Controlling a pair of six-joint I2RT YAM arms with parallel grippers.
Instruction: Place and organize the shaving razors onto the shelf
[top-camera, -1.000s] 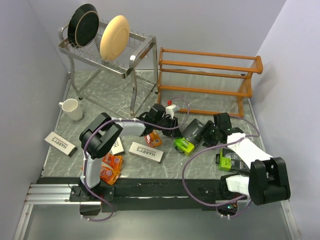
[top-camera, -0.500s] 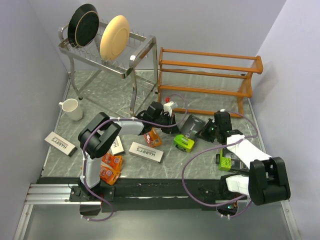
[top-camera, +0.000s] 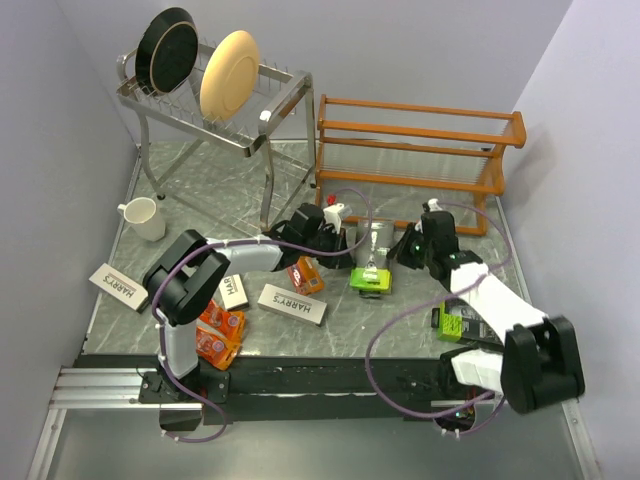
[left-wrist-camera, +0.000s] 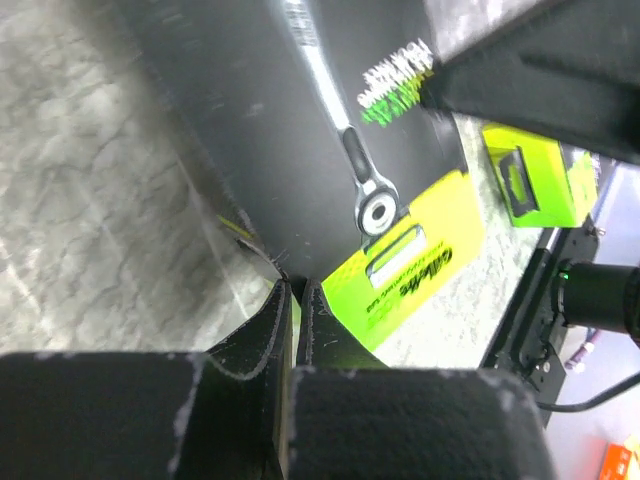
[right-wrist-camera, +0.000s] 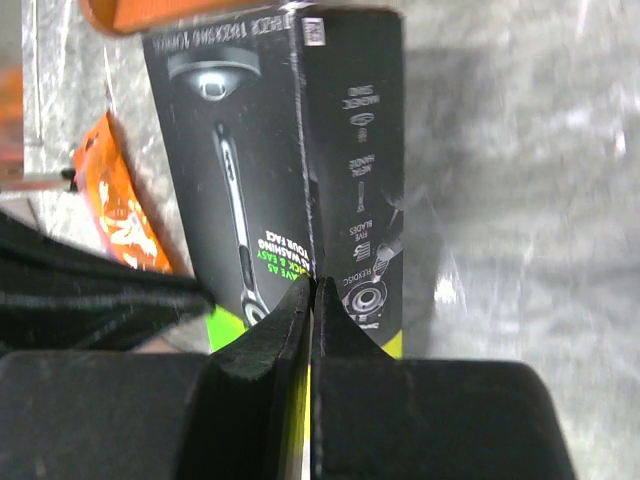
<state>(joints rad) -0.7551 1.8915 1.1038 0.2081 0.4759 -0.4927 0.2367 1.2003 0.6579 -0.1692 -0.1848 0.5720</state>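
Plain pale lilac-grey walls (top-camera: 420, 40) close in a grey marbled tabletop (top-camera: 200, 190) on three sides. At its back left stands a silver wire dish rack (top-camera: 268, 185) (one black plate (top-camera: 165, 48), one cream plate (top-camera: 229, 73), both upright).

The shelf (top-camera: 420, 150) stands upper right in the frame, the plate rack (top-camera: 215, 100) upper left, and the mug (top-camera: 143, 218) below that. A pack (top-camera: 372, 262) sits mid-frame before the shelf. Boxes (top-camera: 293, 304) lie lower left, a second pack (top-camera: 455, 322) lower right.

Overhead, two wrist close-ups (shared pack (left-wrist-camera: 280, 120))
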